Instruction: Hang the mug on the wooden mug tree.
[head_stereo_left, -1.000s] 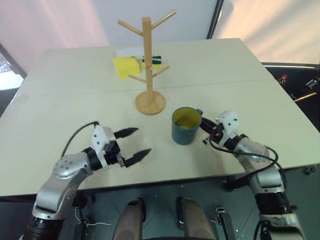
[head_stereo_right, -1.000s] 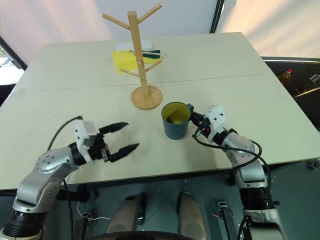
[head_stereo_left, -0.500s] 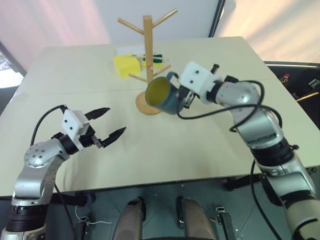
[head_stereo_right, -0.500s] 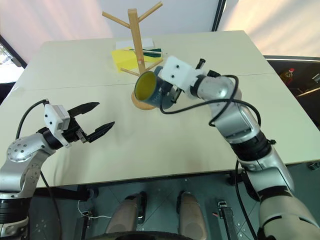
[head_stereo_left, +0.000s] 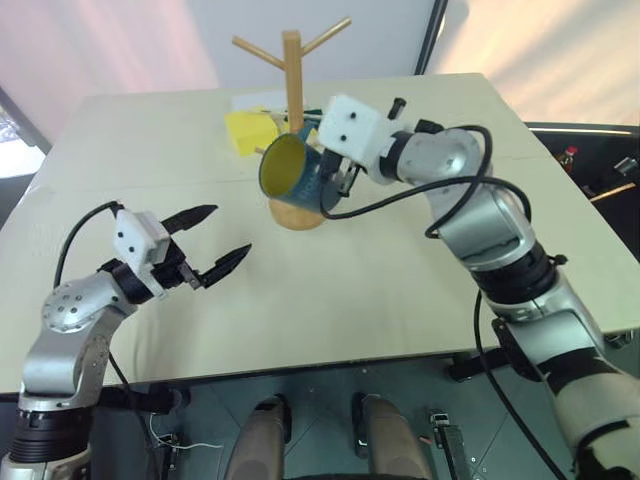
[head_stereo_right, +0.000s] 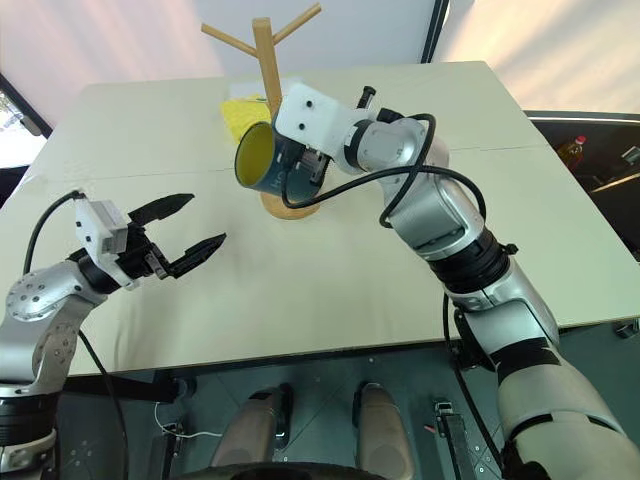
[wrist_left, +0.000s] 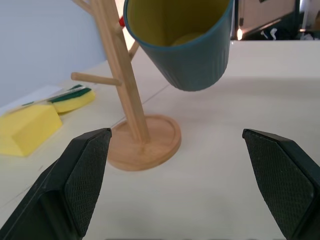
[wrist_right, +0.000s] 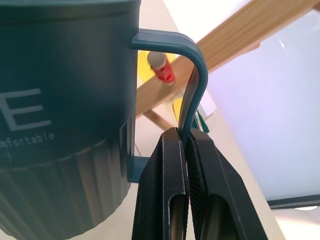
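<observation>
The dark blue-grey mug (head_stereo_left: 296, 172) with its yellow inside hangs in the air, tipped on its side, mouth facing me. It is close in front of the wooden mug tree (head_stereo_left: 293, 75), level with the lower pegs. My right gripper (wrist_right: 186, 145) is shut on the mug's loop handle (wrist_right: 194, 70), and a slanted peg crosses just behind the handle. My left gripper (head_stereo_left: 228, 232) stands open above the table, left of the tree's round base (wrist_left: 150, 150), holding nothing. The mug (wrist_left: 185, 55) floats above and ahead of it.
A yellow sponge (head_stereo_left: 246, 132) lies behind the tree beside a green-and-white pen and white paper. A seam crosses the pale table (head_stereo_left: 400, 290) just behind the tree's base. Dark clutter sits on the floor past the table's right edge.
My right gripper has lifted the mug off the table, rolled it onto its side and carried it up and left to the tree. My left arm has risen and drawn leftward.
</observation>
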